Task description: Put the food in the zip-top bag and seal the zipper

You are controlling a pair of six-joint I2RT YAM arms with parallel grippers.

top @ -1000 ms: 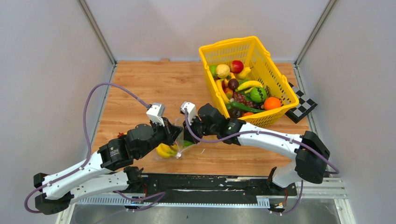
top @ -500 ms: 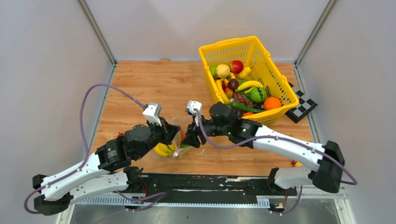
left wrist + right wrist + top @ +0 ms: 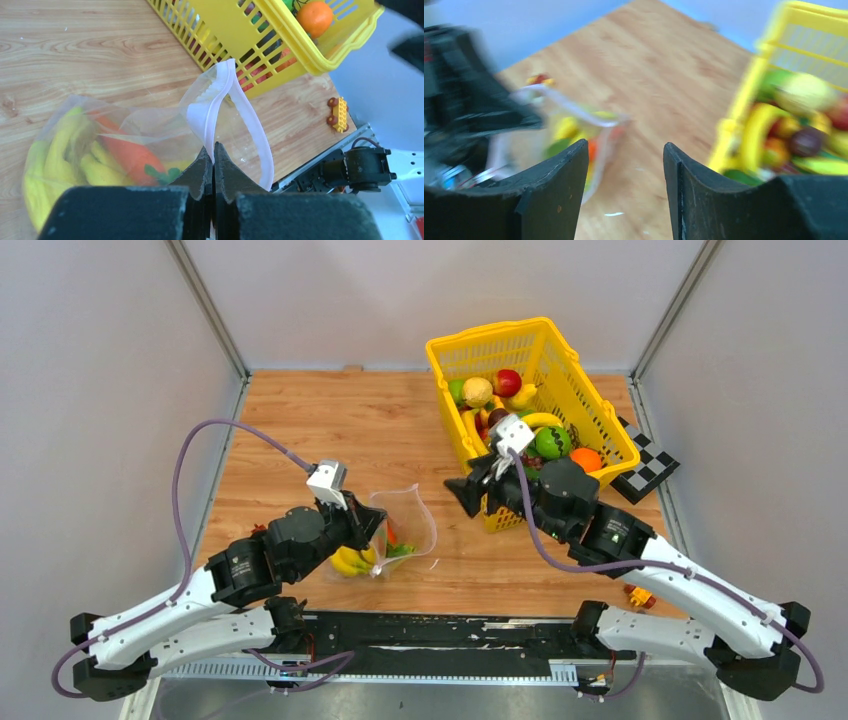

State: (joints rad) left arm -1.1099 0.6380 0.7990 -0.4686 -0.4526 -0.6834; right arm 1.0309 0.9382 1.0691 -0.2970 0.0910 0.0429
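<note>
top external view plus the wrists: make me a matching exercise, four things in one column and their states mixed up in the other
Things
1. zip-top bag
2. left gripper
3. right gripper
4. yellow basket

States
A. open, empty
B. heaped with food
C. shut on the bag's rim
D. mouth gaping, bananas inside

Pairs: 1-D, 2-C, 3-A, 4-B
</note>
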